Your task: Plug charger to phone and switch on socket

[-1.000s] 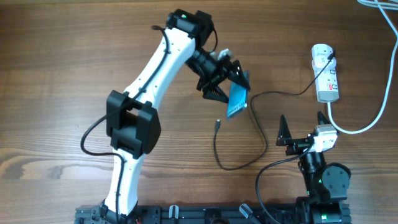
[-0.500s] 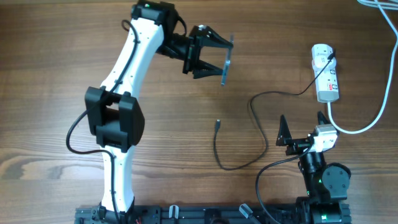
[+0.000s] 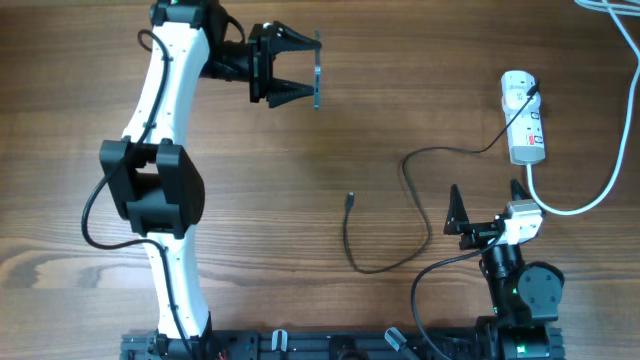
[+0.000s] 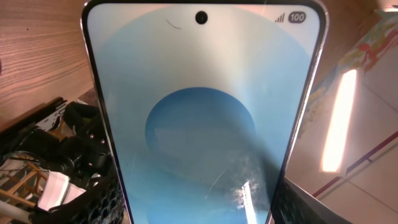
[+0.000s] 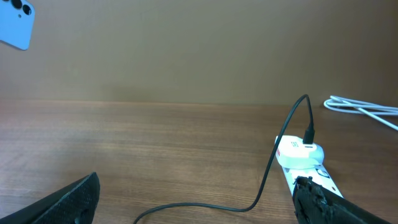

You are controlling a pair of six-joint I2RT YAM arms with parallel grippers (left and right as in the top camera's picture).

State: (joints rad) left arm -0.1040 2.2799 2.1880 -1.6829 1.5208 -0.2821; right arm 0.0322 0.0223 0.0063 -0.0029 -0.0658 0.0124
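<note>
Overhead, the left arm (image 3: 160, 120) is reaching across the far left part of the table (image 3: 250, 180). The left gripper (image 3: 312, 68) is clamping the phone (image 3: 317, 75) between its fingers, and the phone is showing edge-on as a thin strip. The charger (image 3: 346, 228) is lying loose on the wood, well apart from the phone, with its plug tip (image 3: 350, 200) pointing away from the robot. Its loop is lying between that tip and the right gripper (image 3: 487, 205), which is sitting spread wide with nothing in it near the table's front edge. The socket (image 3: 523, 118) is lying beyond that gripper at the right side, and a white cord (image 3: 600, 195) is curving off beside it.

In the left wrist view, the phone (image 4: 205, 124) is filling about the middle half of the picture. Its pale blue screen is facing the camera, with a darker blue disc in the middle. Black base hardware (image 4: 62, 162) is showing behind it at the lower left and a ceiling light (image 4: 339, 118) at the right.

In the right wrist view, the right gripper (image 5: 196, 186) is standing released, with its fingers (image 5: 68, 199) wide apart. The charger (image 5: 273, 162) is running across the wood in front of it and up into the socket (image 5: 301, 155). The white cord (image 5: 360, 109) is lying farther right. The phone (image 5: 13, 22) is hanging high at the top left, with its lensed back showing.
</note>
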